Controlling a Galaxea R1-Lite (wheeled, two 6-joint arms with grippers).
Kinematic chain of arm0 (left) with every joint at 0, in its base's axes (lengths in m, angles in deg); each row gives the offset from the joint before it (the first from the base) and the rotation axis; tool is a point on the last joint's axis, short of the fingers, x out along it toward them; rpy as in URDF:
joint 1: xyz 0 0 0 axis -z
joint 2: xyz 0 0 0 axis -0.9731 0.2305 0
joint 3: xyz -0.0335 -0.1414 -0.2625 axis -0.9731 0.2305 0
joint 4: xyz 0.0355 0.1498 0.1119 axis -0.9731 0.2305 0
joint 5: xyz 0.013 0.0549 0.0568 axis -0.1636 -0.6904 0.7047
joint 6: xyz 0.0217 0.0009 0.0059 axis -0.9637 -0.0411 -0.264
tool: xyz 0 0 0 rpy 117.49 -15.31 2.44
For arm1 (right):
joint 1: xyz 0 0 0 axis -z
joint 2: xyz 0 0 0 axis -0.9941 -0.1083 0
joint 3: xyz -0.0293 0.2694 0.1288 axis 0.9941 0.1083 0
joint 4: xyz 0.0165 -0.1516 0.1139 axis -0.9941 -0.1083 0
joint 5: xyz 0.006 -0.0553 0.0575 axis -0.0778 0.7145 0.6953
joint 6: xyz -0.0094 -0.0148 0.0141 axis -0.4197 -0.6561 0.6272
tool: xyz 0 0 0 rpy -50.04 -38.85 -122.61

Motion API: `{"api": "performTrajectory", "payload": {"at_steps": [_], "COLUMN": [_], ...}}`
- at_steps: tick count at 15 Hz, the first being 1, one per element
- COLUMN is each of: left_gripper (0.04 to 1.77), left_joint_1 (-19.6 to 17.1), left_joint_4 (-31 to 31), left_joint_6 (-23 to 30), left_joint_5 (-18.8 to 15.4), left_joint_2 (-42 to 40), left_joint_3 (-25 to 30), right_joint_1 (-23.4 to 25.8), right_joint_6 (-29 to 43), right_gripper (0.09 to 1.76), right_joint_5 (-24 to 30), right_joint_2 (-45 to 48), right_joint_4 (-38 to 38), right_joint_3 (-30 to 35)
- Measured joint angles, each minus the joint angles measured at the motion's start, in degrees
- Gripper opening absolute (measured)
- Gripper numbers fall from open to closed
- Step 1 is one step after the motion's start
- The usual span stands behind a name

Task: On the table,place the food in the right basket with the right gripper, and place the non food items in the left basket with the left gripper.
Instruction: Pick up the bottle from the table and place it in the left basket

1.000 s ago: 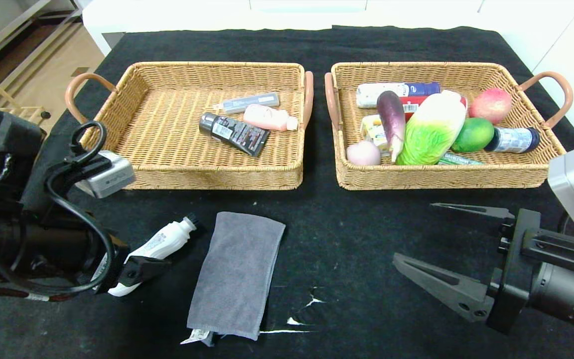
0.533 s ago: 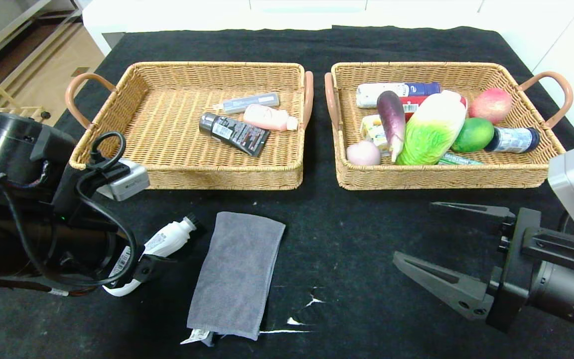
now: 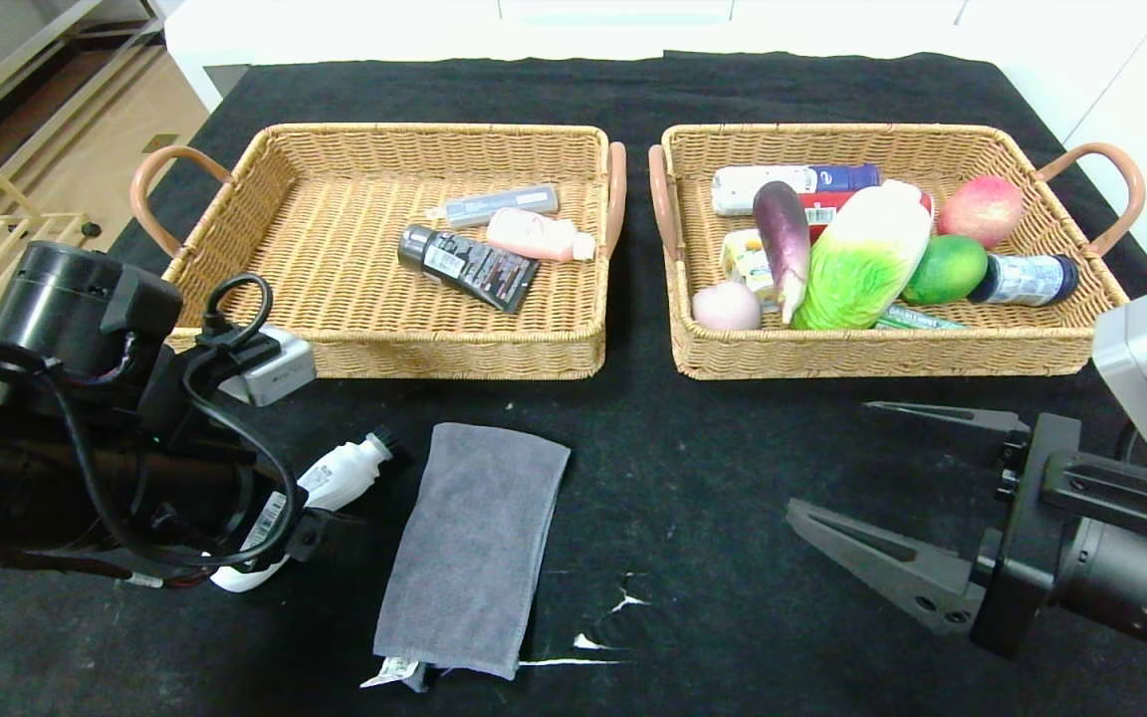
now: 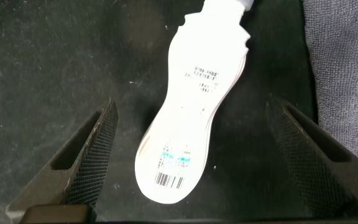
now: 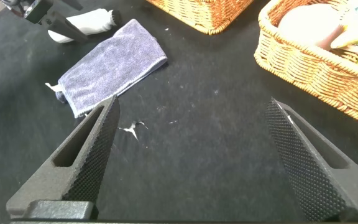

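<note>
A white tube with a black cap [image 3: 340, 474] lies on the black table at the front left, next to a folded grey towel [image 3: 474, 548]. My left gripper [image 3: 287, 510] is open and low over the tube's flat end. In the left wrist view the tube [image 4: 197, 93] lies between the two spread fingers, touching neither, and the left gripper [image 4: 191, 121] is empty. My right gripper [image 3: 829, 460] is open and empty above the bare table at the front right, as the right wrist view [image 5: 194, 106] also shows. The left basket [image 3: 384, 357] holds a dark tube [image 3: 469, 266], a pink bottle [image 3: 539, 236] and a grey tube.
The right basket [image 3: 892, 357] holds a cabbage [image 3: 862, 261], an eggplant [image 3: 783, 239], fruit and some bottles. A white label [image 3: 396, 673] sticks out from under the towel's near end. White marks [image 3: 593, 637] lie on the cloth beside it.
My left arm has moved to the right and forward along the white tube, covering more of its flat end. The right gripper has stayed in place, open.
</note>
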Motion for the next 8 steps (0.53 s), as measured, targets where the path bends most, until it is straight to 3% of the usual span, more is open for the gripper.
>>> {"api": "performTrajectory", "payload": {"at_steps": [8], "left_gripper": [1.72], "left_joint_1": [0.04], "left_joint_4": [-1.15], "left_joint_6": [-0.10], "left_joint_5": [0.18], "left_joint_2": [0.63], "left_joint_3": [0.28], "right_joint_1": [0.04], "right_joint_6": [-0.02], "right_gripper": [1.71], "right_joint_5": [0.00], "right_joint_2": [-0.20], "right_joint_4": [0.02], "right_joint_3": [-0.02]}}
